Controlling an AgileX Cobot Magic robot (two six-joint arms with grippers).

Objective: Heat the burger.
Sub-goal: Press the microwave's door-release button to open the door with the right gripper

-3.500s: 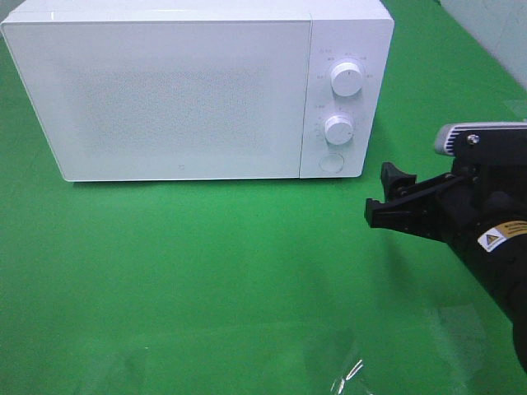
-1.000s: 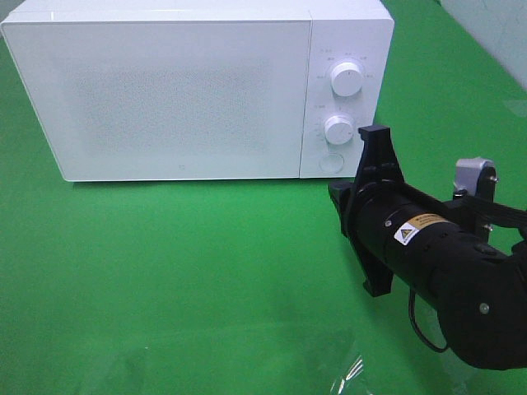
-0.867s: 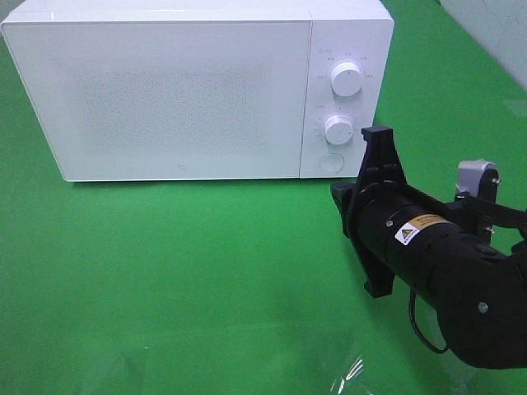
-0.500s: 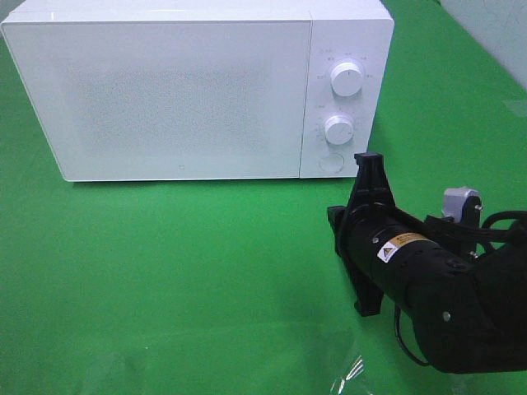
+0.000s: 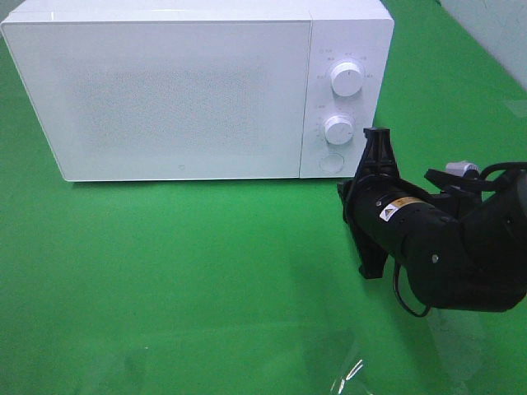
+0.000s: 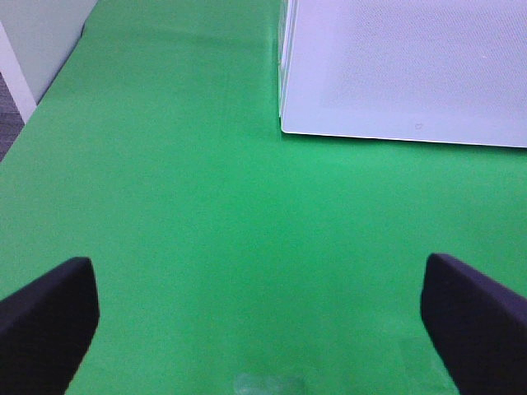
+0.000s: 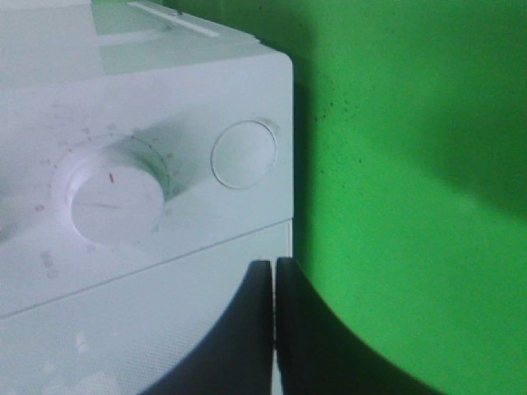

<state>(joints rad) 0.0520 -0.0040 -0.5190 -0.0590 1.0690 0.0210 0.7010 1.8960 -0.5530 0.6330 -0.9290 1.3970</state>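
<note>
While the left end effector (image 6: 263,329) hangs over the near part of the green counter (image 6: 181,206) with its fingers (image 6: 45,321) spread wide and nothing between them, the right end effector (image 7: 273,276) sits farther in, its fingers pressed together and empty. Its tips point at the lower right corner of the white microwave (image 5: 189,90), near the round button (image 7: 244,155) below the lower dial (image 5: 338,129); contact cannot be judged. The microwave door is closed. Where the burger is cannot be told from these views.
</note>
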